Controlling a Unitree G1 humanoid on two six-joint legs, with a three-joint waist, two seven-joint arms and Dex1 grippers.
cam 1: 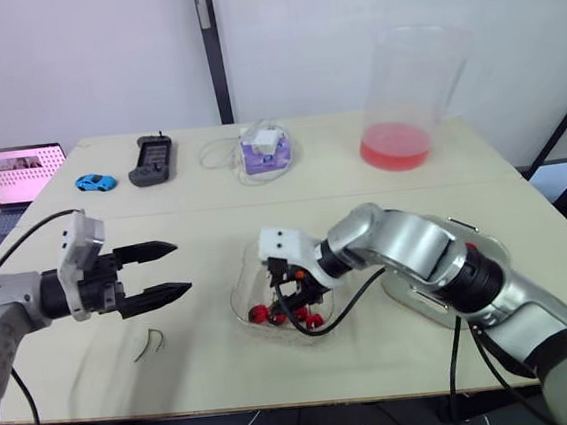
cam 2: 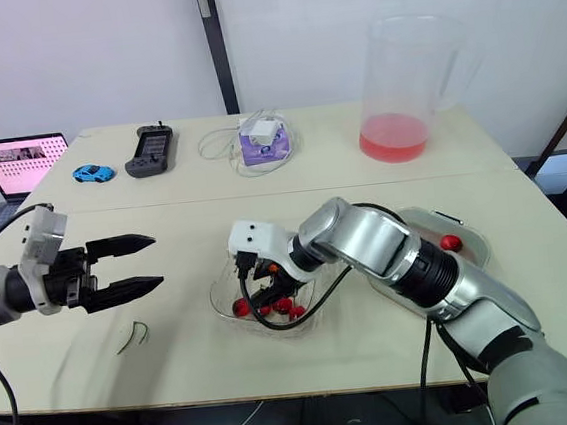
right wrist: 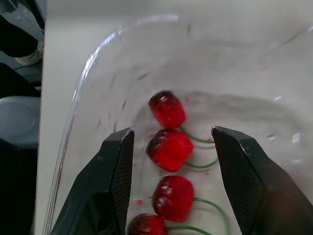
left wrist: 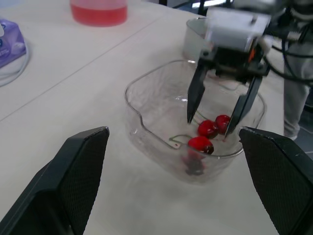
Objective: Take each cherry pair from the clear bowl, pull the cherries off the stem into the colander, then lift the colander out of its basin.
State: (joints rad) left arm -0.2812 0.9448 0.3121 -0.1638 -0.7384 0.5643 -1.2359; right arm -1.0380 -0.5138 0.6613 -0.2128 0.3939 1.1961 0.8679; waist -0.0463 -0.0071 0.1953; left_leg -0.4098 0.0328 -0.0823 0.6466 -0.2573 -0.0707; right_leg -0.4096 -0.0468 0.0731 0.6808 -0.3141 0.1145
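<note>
Right claw (left wrist: pixel 209 126), partly open, straddles cherries (right wrist: pixel 168 149) inside the clear bowl (left wrist: pixel 129 105); left claw (cam 1: pixel 180 268) hovers agape above the counter (cam 1: pixel 361 180).

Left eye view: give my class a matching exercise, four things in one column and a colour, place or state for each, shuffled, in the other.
1. left hand
2. right hand
3. toy car
4. pitcher

A. blue
B. open, inside the clear bowl
C. holds red liquid
D. open and empty, left of the clear bowl

Pairs: 1-D; 2-B; 3-A; 4-C.
</note>
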